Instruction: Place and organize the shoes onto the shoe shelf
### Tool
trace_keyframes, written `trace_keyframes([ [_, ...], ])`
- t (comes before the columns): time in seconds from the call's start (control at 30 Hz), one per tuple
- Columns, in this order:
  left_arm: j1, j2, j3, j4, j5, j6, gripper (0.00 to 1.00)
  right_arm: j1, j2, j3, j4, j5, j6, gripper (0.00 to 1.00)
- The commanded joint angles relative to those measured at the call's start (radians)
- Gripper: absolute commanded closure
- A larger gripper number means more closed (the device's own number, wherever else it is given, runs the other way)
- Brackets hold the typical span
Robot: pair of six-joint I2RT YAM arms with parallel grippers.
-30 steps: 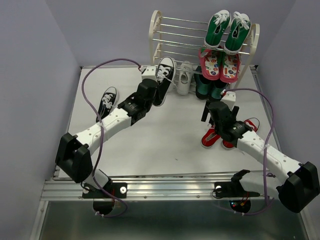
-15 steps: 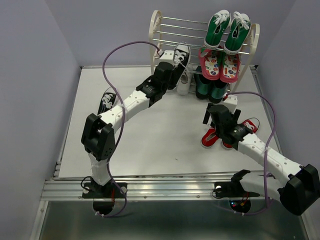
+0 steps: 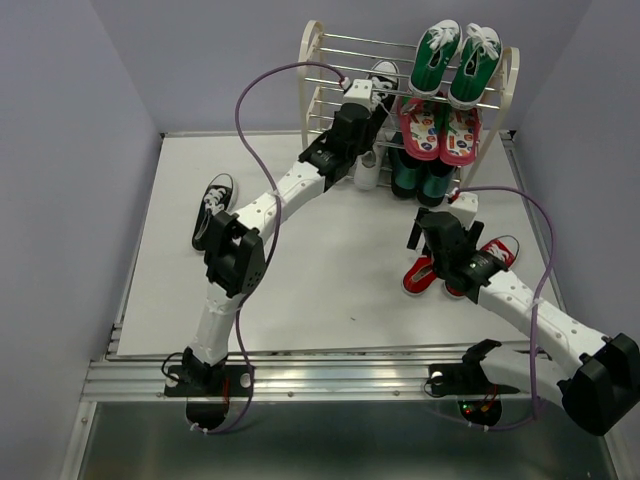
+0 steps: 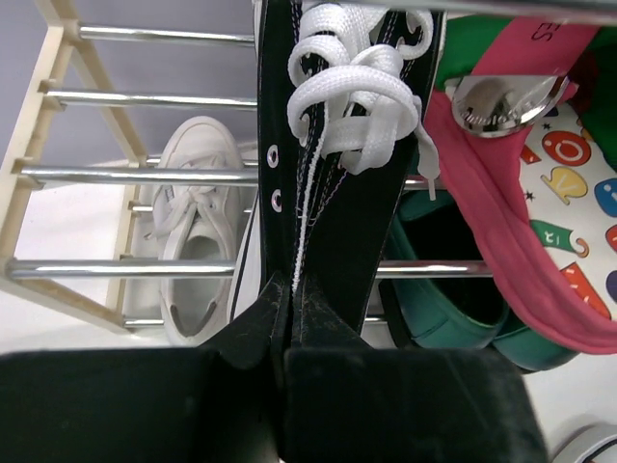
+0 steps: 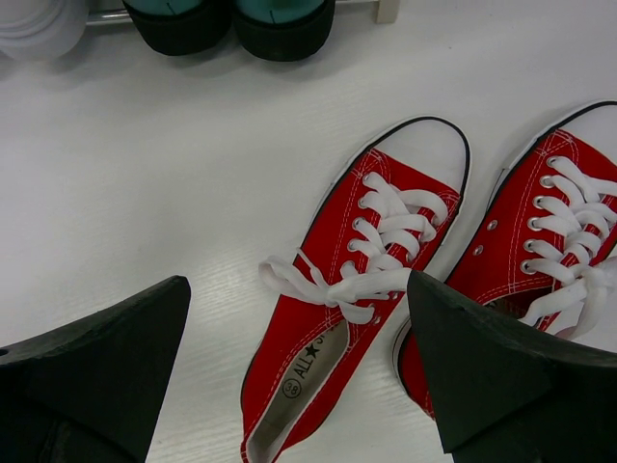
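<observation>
My left gripper [image 3: 362, 102] is shut on the heel of a black sneaker with a white toe cap [image 3: 384, 74] and holds it against the upper rods of the shoe shelf [image 3: 311, 58], toe pointing away. In the left wrist view the gripper [image 4: 289, 289] pinches the sneaker [image 4: 337, 193] in front of the rods [image 4: 145, 99]. Its mate [image 3: 212, 205] lies on the table at the left. The white sneakers [image 3: 368, 165] sit low in the shelf and also show in the left wrist view [image 4: 193, 222]. My right gripper [image 3: 428, 238] is open just above two red sneakers [image 3: 425, 275], one [image 5: 357, 289] between its fingers, the other [image 5: 554, 227] to the right.
Green sneakers [image 3: 455, 60] fill the top tier's right half. Pink patterned slippers [image 3: 438, 130] lean on the tier below, with dark teal shoes [image 3: 418, 180] beneath them on the floor level. Purple walls close in on the left, back and right.
My left arm has lifted the black sneaker from in front of the shelf up and to the right, against the upper rods. The right arm has barely moved.
</observation>
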Motion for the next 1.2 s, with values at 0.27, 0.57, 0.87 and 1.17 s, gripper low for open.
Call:
trace_keyframes([
  [0.27, 0.006, 0.053, 0.237, 0.113, -0.03, -0.001, 1.0, -0.002, -0.049, -0.011, 0.027, 0.035, 0.014, 0.0],
  [0.57, 0.006, 0.09, 0.267, 0.115, -0.016, -0.05, 1.0, -0.002, -0.05, -0.01, 0.027, 0.038, 0.01, 0.0],
  [0.87, 0.006, 0.097, 0.277, 0.119, -0.047, -0.085, 1.0, -0.002, -0.041, -0.011, 0.027, 0.012, 0.011, 0.0],
  [1.17, 0.006, 0.12, 0.313, 0.107, -0.067, -0.084, 0.97, -0.002, -0.041, -0.013, 0.027, 0.012, 0.004, 0.0],
])
